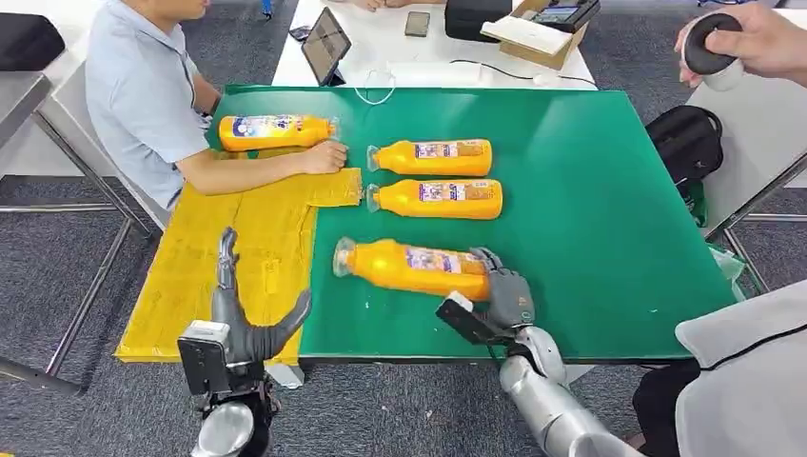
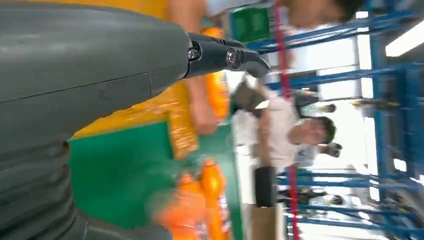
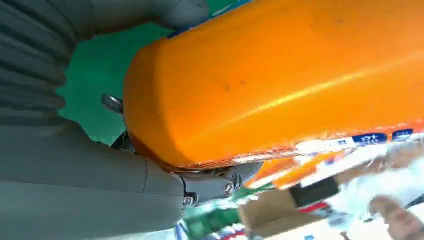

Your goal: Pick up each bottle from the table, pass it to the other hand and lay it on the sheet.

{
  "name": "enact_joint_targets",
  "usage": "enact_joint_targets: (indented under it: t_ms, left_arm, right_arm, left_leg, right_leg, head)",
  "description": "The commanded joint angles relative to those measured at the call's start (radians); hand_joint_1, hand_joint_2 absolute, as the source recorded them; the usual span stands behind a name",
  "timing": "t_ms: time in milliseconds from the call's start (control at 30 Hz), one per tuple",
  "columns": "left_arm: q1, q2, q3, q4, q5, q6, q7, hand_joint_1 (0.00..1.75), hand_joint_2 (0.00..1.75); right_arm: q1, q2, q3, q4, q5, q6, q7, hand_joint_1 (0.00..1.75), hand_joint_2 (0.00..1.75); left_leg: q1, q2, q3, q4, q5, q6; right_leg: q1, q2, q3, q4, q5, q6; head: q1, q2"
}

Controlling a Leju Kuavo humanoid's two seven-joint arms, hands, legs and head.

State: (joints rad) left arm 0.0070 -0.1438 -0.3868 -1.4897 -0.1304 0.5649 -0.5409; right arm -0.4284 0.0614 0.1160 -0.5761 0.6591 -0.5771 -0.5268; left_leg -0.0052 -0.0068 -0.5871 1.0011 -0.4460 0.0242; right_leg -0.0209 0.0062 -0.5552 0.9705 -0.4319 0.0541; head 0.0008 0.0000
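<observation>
Head view: right hand (image 1: 504, 295) wraps the base of the nearest orange juice bottle (image 1: 411, 268), held just above the green table (image 1: 609, 209); left hand (image 1: 249, 319) waits empty, fingers spread, over the yellow sheet (image 1: 219, 267), likely for the handover. Left wrist view shows spread fingers (image 2: 225, 56). Right wrist view: bottle clasped, probably for passing across.

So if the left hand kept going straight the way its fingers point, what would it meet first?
Hard to say; beneath the left hand is only the yellow sheet, and further along lies the person's forearm, but the height of the hand's path is unclear, so whether it would meet either can't be told.
</observation>
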Motion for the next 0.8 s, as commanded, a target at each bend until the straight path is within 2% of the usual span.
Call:
enact_joint_targets:
  t_ms: [33, 100, 367, 467, 600, 733, 767, 800]
  left_arm:
    - [0.019, -0.01, 0.037, 0.076, 0.032, -0.02, 0.029, 0.0, 1.75]
    - [0.032, -0.003, 0.029, 0.118, 0.049, -0.049, 0.082, 0.0, 1.75]
    - [0.049, -0.015, 0.007, 0.159, 0.091, -0.04, 0.029, 0.0, 1.75]
    - [0.05, 0.032, -0.063, 0.186, 0.187, -0.143, 0.002, 0.0, 1.75]
    - [0.032, 0.056, -0.125, 0.201, 0.333, -0.334, 0.053, 0.0, 1.75]
    - [-0.009, 0.037, -0.134, 0.231, 0.355, -0.383, 0.026, 0.0, 1.75]
    - [-0.016, 0.035, -0.142, 0.227, 0.399, -0.457, 0.028, 0.0, 1.75]
    - [-0.017, 0.032, -0.143, 0.225, 0.398, -0.455, 0.028, 0.0, 1.75]
  right_arm:
    - [0.036, 0.007, -0.037, -0.124, -0.048, 0.03, 0.0, 1.75, 1.75]
    - [0.051, -0.004, -0.035, -0.141, -0.061, 0.031, 0.014, 1.75, 1.75]
    - [0.103, -0.004, -0.015, -0.248, -0.145, 0.059, -0.012, 1.75, 1.75]
    - [0.128, -0.001, 0.018, -0.32, -0.176, 0.082, -0.021, 1.75, 1.75]
    - [0.137, 0.017, 0.083, -0.382, -0.216, 0.133, -0.024, 1.75, 1.75]
    - [0.138, 0.032, 0.156, -0.394, -0.226, 0.162, -0.02, 1.75, 1.75]
    - [0.136, 0.034, 0.18, -0.384, -0.232, 0.174, -0.028, 1.75, 1.75]
    - [0.139, 0.039, 0.182, -0.384, -0.232, 0.169, -0.029, 1.75, 1.75]
  left_leg:
    - [0.0, 0.0, 0.0, 0.0, 0.0, -0.001]
    - [0.001, 0.001, 0.0, 0.0, -0.001, -0.002]
    - [0.0, 0.0, -0.001, 0.0, -0.001, -0.001]
    - [0.001, 0.0, 0.0, 0.0, -0.001, -0.002]
    - [0.002, 0.002, 0.002, 0.001, -0.003, -0.004]
    - [0.001, 0.001, -0.002, 0.0, -0.001, -0.002]
    - [0.001, 0.0, -0.002, 0.0, -0.001, -0.002]
    - [0.001, -0.001, -0.003, 0.0, 0.0, -0.001]
  right_leg:
    - [0.001, 0.0, 0.0, 0.0, 0.0, -0.002]
    - [0.001, 0.0, 0.0, 0.0, -0.001, -0.003]
    - [0.001, -0.001, -0.001, 0.0, -0.001, -0.002]
    - [0.001, 0.0, 0.0, -0.001, -0.001, -0.003]
    - [0.003, 0.0, 0.002, 0.0, -0.002, -0.005]
    - [0.001, 0.001, -0.003, 0.0, 0.0, -0.003]
    - [0.001, 0.0, -0.002, 0.0, -0.001, -0.003]
    - [0.001, -0.001, -0.003, 0.0, 0.0, -0.002]
  head:
    - [0.0, 0.0]
    - [0.0, 0.0]
    - [0.0, 0.0]
    - [0.0, 0.0]
    - [0.001, 0.0]
    - [0.0, 0.0]
    - [0.0, 0.0]
    - [0.0, 0.0]
